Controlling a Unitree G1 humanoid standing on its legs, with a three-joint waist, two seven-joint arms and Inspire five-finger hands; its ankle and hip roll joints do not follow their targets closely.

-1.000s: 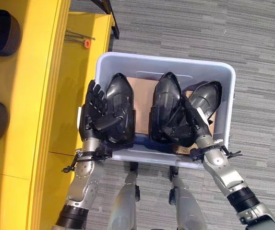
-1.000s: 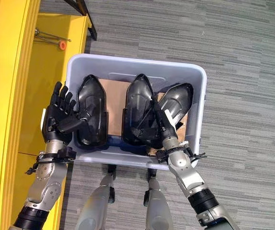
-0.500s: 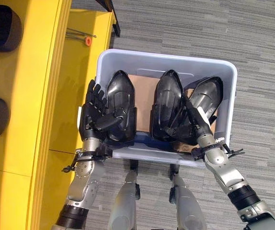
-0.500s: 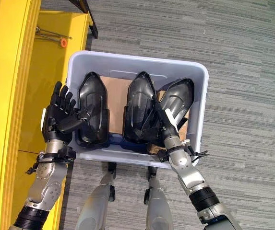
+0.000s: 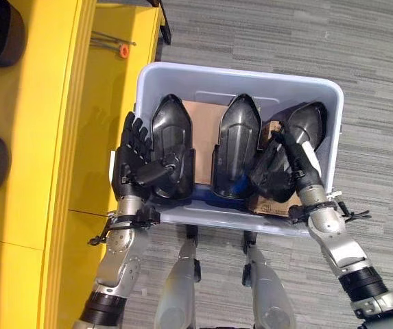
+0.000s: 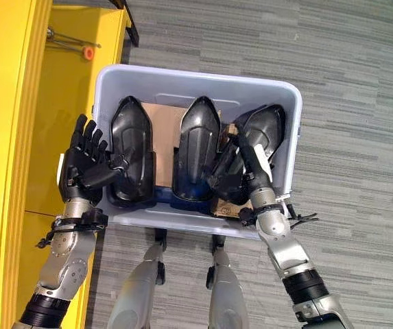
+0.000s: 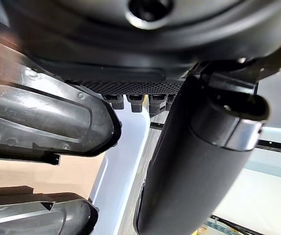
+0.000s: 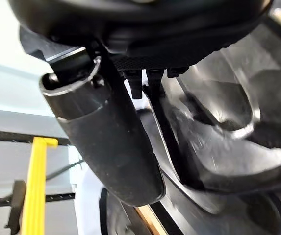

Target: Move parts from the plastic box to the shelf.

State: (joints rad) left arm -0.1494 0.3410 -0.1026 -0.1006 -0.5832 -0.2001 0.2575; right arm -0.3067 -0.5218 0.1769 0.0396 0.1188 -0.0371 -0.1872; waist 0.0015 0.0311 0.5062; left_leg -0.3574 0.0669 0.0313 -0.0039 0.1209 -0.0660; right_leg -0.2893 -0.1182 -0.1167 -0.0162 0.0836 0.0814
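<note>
Right now we have three black moulded parts standing in the plastic box [image 5: 333,130], which fills the centre of the head views, with the yellow shelf [image 5: 38,137] down the left side. Our left hand [image 5: 133,161] sits at the box's left wall, fingers [image 5: 136,131] straight and spread on the outside of the left part [image 5: 170,151], thumb laid across its face, so we judge it is bracing that part for a lift. The middle part [image 5: 236,147] stands free. Our right hand [image 6: 241,171] reaches into the right of the box under the right part [image 6: 263,127], which leans tilted against it; its fingers are spread open, though they are largely hidden. A cardboard sheet [image 5: 201,127] lines the box floor.
</note>
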